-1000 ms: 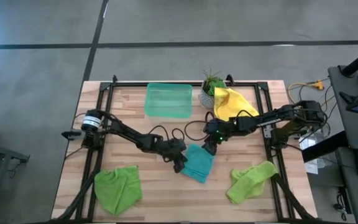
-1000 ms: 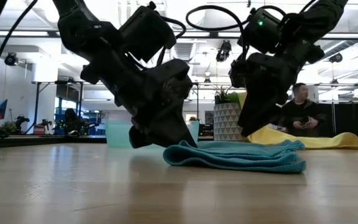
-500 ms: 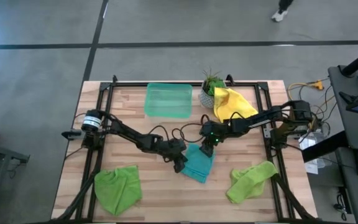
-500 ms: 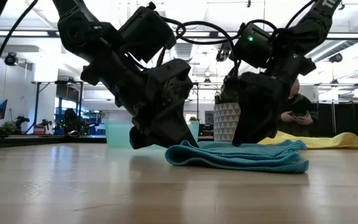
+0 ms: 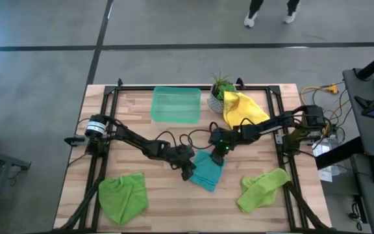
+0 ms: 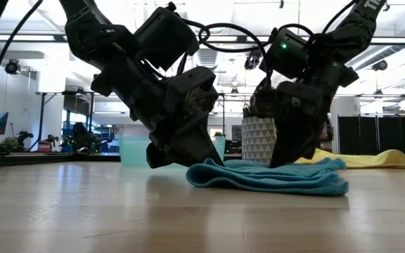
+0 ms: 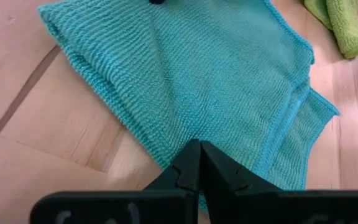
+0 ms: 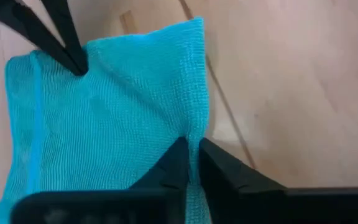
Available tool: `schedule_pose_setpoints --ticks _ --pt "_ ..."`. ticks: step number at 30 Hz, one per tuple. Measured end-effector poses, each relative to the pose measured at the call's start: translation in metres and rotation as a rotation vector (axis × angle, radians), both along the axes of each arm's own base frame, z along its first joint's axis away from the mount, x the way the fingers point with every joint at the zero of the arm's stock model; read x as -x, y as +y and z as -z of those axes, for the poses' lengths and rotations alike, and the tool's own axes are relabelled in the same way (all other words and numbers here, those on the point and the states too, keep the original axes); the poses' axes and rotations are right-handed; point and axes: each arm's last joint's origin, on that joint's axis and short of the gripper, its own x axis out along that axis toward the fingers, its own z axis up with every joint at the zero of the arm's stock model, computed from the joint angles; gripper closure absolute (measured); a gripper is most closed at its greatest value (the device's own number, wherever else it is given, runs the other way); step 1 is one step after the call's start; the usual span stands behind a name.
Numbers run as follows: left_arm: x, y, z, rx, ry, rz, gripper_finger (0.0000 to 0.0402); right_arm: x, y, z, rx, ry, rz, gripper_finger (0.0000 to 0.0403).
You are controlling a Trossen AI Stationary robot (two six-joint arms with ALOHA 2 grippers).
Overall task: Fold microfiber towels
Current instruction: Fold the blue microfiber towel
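I hold teal towel (image 5: 208,170) mid-table, below tray (image 5: 175,104) — left gripper (image 7: 199,163) and right gripper (image 8: 191,152) pinched on its edges | half-folded | yellow (image 5: 242,107), two green (image 5: 123,197) (image 5: 262,188) unfolded

Both grippers (image 5: 188,170) (image 5: 217,155) low, seemingly pinched.

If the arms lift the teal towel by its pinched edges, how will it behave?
Probably floppy: the teal towel lies in soft layered folds, so it should sag between the left gripper and right gripper. Likely light. Its ribbed weave should resist slipping.
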Motion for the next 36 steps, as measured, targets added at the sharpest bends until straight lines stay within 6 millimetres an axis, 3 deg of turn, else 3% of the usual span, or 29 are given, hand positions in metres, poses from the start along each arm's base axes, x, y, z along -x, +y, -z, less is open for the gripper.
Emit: schedule_pose_setpoints --ticks 5,14,22,27,36 --pt "0.0 0.0 0.0 0.0 0.001 0.0 0.0401 -0.002 0.0 -0.01 0.001 -0.032 -0.003 0.0393" --pt "-0.001 0.002 -0.007 -0.041 -0.028 -0.051 0.0402 -0.005 0.003 -0.044 0.068 -0.093 0.019 0.0394" --pt "0.011 0.009 -0.039 -0.172 -0.127 -0.179 0.0402 -0.006 0.023 -0.05 0.174 -0.066 0.009 0.0394" --pt "0.013 0.011 -0.05 -0.137 -0.19 -0.178 0.0402 -0.008 0.033 -0.056 0.228 -0.08 0.028 0.0394" --pt "0.012 0.008 -0.028 0.033 -0.181 -0.191 0.0402 -0.013 0.034 -0.062 0.229 -0.097 0.091 0.0394"
